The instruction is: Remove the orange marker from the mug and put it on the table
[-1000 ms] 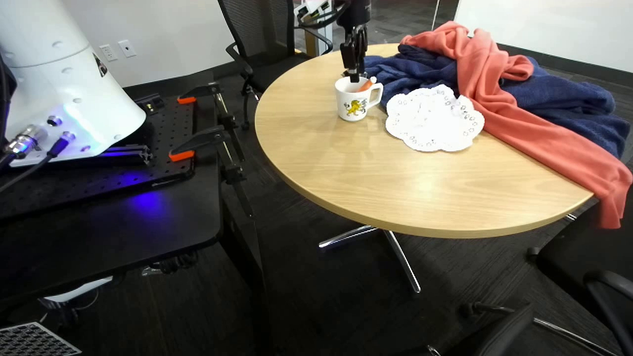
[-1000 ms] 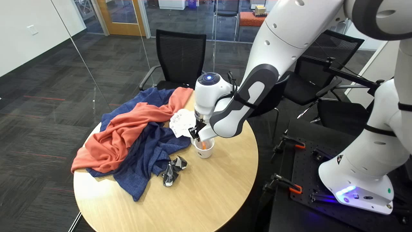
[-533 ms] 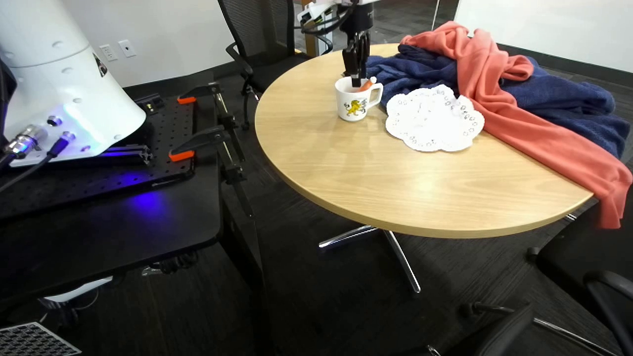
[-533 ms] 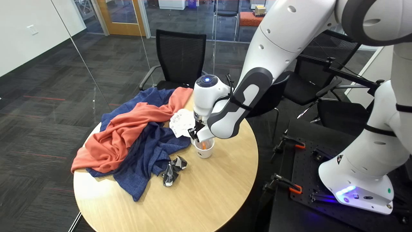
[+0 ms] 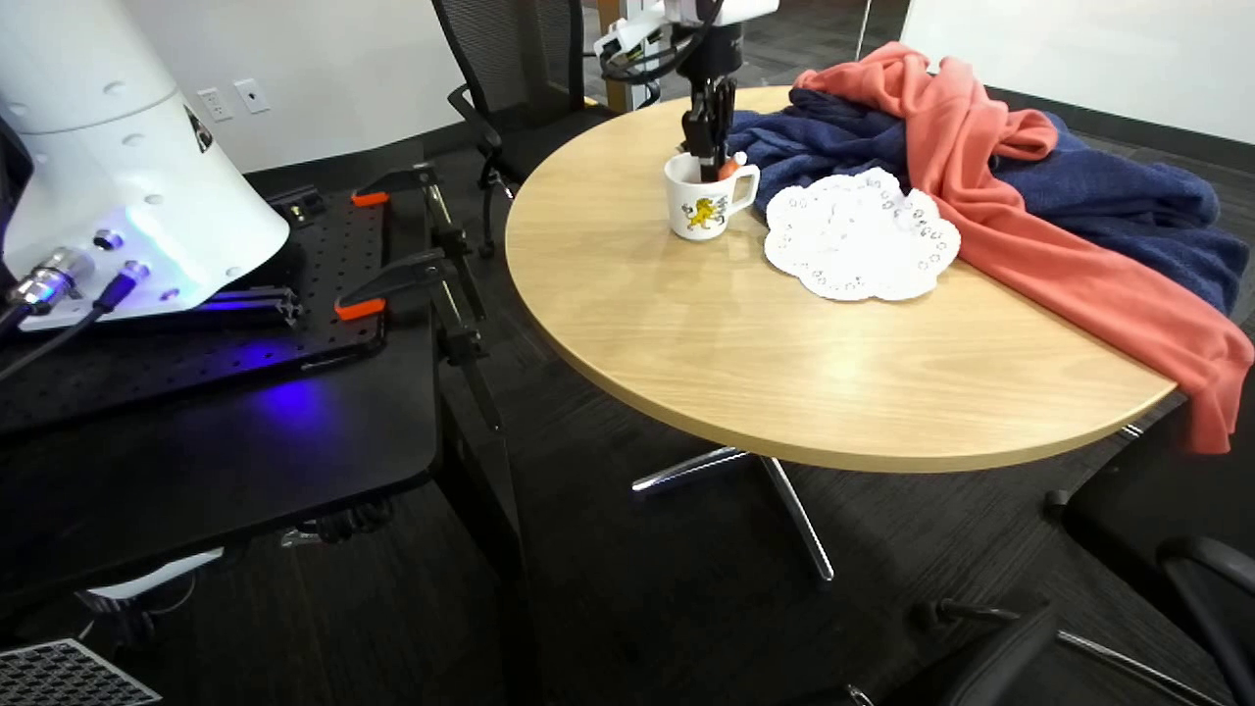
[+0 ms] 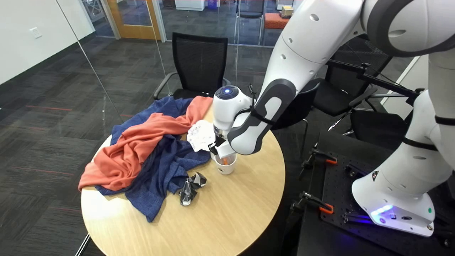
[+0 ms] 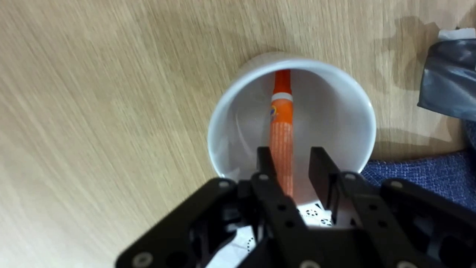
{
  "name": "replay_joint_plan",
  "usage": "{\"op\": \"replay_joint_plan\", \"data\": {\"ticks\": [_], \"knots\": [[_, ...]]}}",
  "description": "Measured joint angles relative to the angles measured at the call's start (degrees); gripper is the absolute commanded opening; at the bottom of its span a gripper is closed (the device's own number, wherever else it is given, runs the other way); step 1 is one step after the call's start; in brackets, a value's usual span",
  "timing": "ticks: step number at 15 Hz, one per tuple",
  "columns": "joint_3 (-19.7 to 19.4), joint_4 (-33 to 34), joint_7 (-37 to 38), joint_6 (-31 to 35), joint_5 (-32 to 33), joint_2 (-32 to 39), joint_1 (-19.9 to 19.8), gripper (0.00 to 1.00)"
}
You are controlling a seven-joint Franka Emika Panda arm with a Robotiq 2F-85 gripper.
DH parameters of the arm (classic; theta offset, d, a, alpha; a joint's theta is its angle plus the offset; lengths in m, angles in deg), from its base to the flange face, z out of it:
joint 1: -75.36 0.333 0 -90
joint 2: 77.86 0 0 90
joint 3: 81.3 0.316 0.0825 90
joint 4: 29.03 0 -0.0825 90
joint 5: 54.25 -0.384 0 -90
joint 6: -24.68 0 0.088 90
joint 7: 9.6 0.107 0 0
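Observation:
The white mug [image 5: 698, 214] with a lion print stands upright on the round wooden table [image 5: 706, 343]; both also show in an exterior view [image 6: 225, 169]. The orange marker [image 7: 281, 137] leans inside the mug, its upper end near the rim on the handle side. It shows in both exterior views [image 5: 729, 169] [image 6: 225, 161]. My gripper [image 7: 291, 156] is open. Its fingertips are at the mug's mouth, one on each side of the marker in the wrist view, the left finger close to it. In an exterior view the fingertips [image 5: 709, 175] dip inside the rim.
A white scalloped doily [image 5: 863, 235] lies beside the mug's handle. A navy cloth [image 6: 156, 181] and a salmon-orange cloth [image 6: 142, 142] are bunched on the table. A crumpled black-and-silver wrapper [image 6: 192, 187] lies near the mug. Black chairs stand around the table.
My gripper has moved down into the mug's mouth and slightly toward the marker. The mug and the marker have not visibly moved.

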Motion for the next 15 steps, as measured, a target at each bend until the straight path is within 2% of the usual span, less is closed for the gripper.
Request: {"op": "replay_joint_plan", "data": {"ticks": [2, 4, 7, 8, 11, 15], "knots": [[-0.2, 0.5, 0.0, 0.0, 0.0, 0.6, 0.0, 0.36], [-0.7, 1.1, 0.0, 0.0, 0.0, 1.2, 0.4, 0.11], [-1.7, 1.7, 0.0, 0.0, 0.0, 2.0, 1.2, 0.00], [-1.9, 1.8, 0.0, 0.0, 0.0, 2.0, 1.5, 0.05], [-3.6, 1.7, 0.0, 0.0, 0.0, 1.8, 3.6, 0.05], [-8.3, -0.4, 0.2, 0.0, 1.1, -1.4, 9.4, 0.05]]}}
